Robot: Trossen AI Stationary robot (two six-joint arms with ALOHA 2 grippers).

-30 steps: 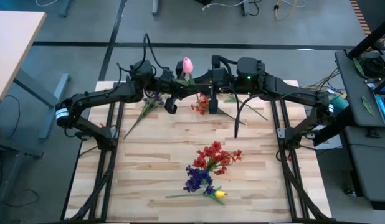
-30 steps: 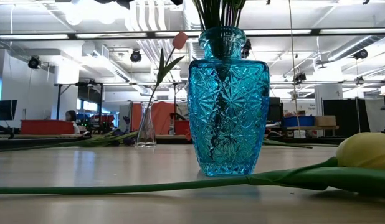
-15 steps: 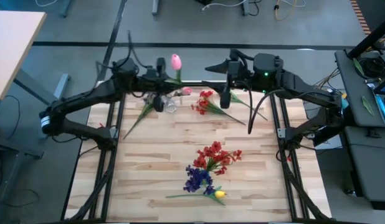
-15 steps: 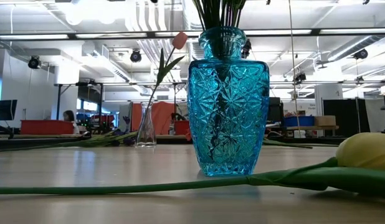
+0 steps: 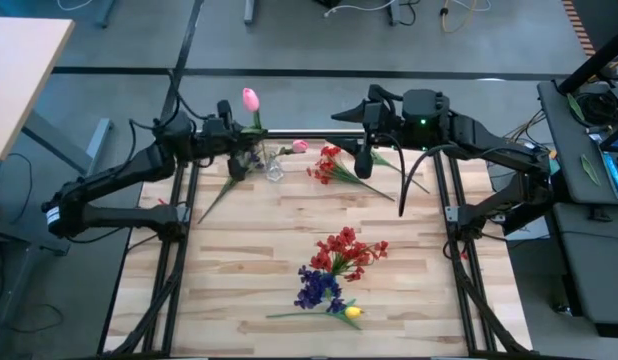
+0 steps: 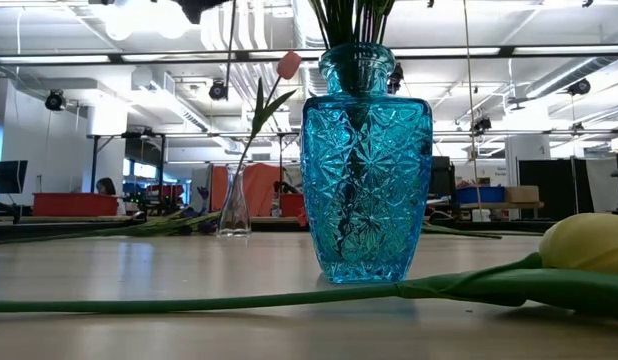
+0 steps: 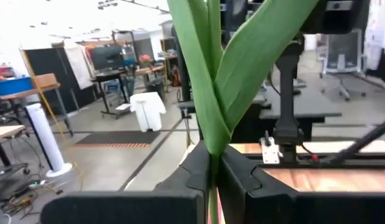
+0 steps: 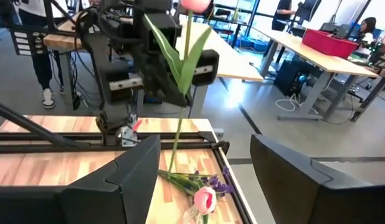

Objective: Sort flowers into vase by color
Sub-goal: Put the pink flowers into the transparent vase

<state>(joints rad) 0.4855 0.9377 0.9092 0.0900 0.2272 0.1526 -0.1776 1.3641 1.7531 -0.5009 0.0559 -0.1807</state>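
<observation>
Your left gripper (image 5: pixel 232 152) pinched a pink tulip (image 5: pixel 250 99) upright by its stem near the small clear vase (image 5: pixel 274 168) already holding one, your right gripper (image 5: pixel 360 160) spread empty; lowering that stem in looked next.

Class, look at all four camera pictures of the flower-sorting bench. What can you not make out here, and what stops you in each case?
- Low view: blooms in the blue vase are cut off by the top edge; only stems show.
- Left wrist view: the pink tulip held by the left gripper has its head out of frame; only leaves show.
- Right wrist view: the right gripper has the lower parts of its fingers cut off by the bottom edge.
</observation>
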